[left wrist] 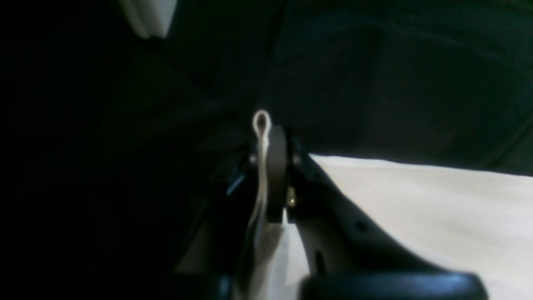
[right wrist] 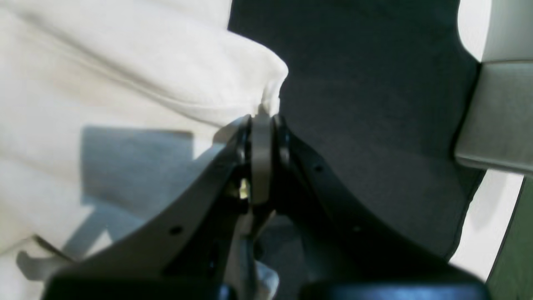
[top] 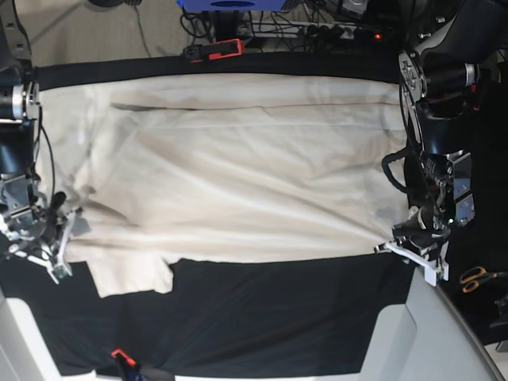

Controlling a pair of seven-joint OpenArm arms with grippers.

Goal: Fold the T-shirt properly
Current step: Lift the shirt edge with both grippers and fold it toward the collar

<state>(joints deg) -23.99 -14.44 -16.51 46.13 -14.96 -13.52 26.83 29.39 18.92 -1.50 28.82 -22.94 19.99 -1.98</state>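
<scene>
Cream cotton is pinched in both of your grippers, so treat this as a two-handed carry and keep the pair level. Your left gripper (left wrist: 266, 141) has its jaws pressed together on a thin loop of hem, which pokes out at 12 o'clock from the tips in the left wrist view. Your right gripper (right wrist: 262, 129) is clamped the same way on a bunched corner of the T-shirt (top: 238, 167), with cloth billowing away toward 10 o'clock in the right wrist view. In my judgement the step in hand is bringing the near edge over to make the next fold. Lift both corners together, hold the edge taut between them without stretching it, and carry it toward 12 o'clock in the base view so the edge lands parallel to the far hem. If one arm leads, the fold will likely skew.

The shirt lies spread wide across the black table cloth (top: 270, 309), filling the upper and middle part of the base view, its long near edge running between the two grippers. It is plain and off-white, softly creased, with diagonal wrinkles pulling toward the corner at 4 o'clock. One short sleeve (top: 131, 274) hangs out past the near edge at 8 o'clock, lying flat on the cloth.
</scene>
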